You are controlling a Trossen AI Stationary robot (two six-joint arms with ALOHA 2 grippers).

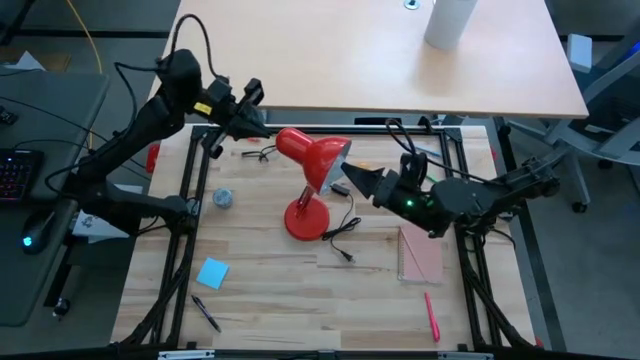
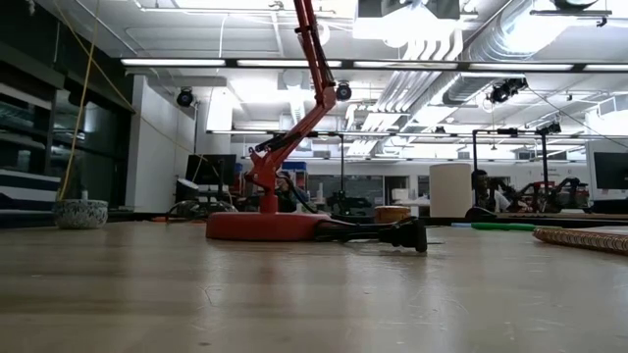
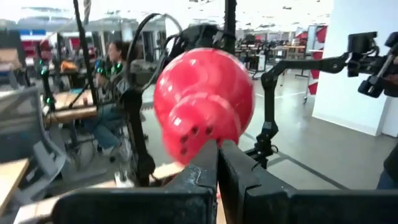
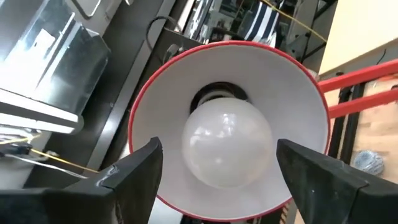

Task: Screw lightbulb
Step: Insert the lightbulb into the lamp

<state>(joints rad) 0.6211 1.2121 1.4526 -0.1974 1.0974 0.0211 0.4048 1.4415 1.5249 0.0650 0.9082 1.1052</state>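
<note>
Dark fingers [image 4: 127, 180] of the right gripper [image 1: 355, 181] stand spread, grasping nothing, flanking the lightbulb [image 4: 227, 149] seated mid-frame inside the red lamp shade [image 4: 298, 112], dead ahead; upper left, the left gripper [image 1: 258, 128] is clenched behind the shade.

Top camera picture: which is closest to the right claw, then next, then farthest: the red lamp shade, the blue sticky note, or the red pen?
Counting out from the right claw, which is open:
1. The red lamp shade, right in front of the claw, mid-table.
2. The red pen, down at the table's near edge on the right side.
3. The blue sticky note, far across on the left side.
</note>
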